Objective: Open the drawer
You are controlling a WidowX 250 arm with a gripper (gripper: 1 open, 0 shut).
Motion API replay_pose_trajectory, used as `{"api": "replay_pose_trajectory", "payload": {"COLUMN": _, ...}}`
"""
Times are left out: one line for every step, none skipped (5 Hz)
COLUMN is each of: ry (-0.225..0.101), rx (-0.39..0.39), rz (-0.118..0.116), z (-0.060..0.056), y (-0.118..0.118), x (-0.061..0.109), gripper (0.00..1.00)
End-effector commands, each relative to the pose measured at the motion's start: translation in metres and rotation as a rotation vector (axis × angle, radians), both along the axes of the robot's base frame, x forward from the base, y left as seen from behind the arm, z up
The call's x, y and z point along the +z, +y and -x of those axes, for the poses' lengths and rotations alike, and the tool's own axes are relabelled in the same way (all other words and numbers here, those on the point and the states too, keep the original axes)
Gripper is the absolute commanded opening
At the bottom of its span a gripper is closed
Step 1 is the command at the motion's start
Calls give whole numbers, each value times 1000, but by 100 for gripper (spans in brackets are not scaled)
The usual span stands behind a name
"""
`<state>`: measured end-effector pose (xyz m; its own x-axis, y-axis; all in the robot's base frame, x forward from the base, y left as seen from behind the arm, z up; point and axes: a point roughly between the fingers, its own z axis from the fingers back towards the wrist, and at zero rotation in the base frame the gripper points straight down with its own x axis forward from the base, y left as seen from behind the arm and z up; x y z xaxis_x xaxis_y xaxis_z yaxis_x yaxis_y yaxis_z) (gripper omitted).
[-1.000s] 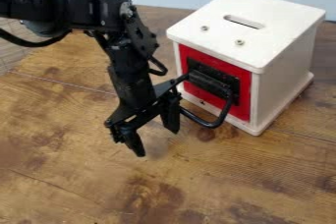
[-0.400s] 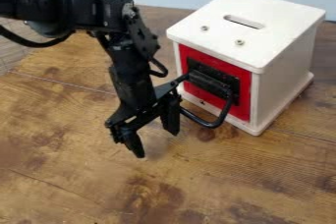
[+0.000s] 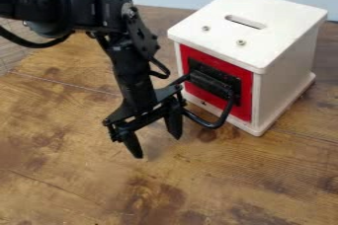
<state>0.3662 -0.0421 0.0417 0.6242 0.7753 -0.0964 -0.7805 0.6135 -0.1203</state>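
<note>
While the black arm (image 3: 113,46) blocks the left approach, the gripper (image 3: 152,128) hangs jaws apart, empty, over the wooden table (image 3: 79,185).
The red drawer (image 3: 211,71) sits right of it in the cream cabinet (image 3: 271,46), its black loop handle (image 3: 211,111) near the fingers.

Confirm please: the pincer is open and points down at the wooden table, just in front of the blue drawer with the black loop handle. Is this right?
One detail is wrong: the drawer is red, not blue, as the camera view shows. The rest holds: the pincer is open and points down at the wooden table, just in front of the drawer with the black loop handle.
</note>
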Motion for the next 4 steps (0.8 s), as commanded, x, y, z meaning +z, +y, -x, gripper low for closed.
{"api": "replay_pose_trajectory", "payload": {"ry": -108, "rx": -6, "rz": 23, "z": -14, "y": 1, "x": 38, "gripper": 100}}
{"api": "replay_pose_trajectory", "payload": {"ry": -109, "rx": 3, "rz": 25, "z": -19, "y": 6, "x": 41, "gripper": 100}}
{"api": "replay_pose_trajectory", "payload": {"ry": -114, "rx": 19, "rz": 35, "z": -20, "y": 11, "x": 46, "gripper": 100}}
{"api": "replay_pose_trajectory", "payload": {"ry": -115, "rx": 6, "rz": 45, "z": -20, "y": 3, "x": 57, "gripper": 100}}
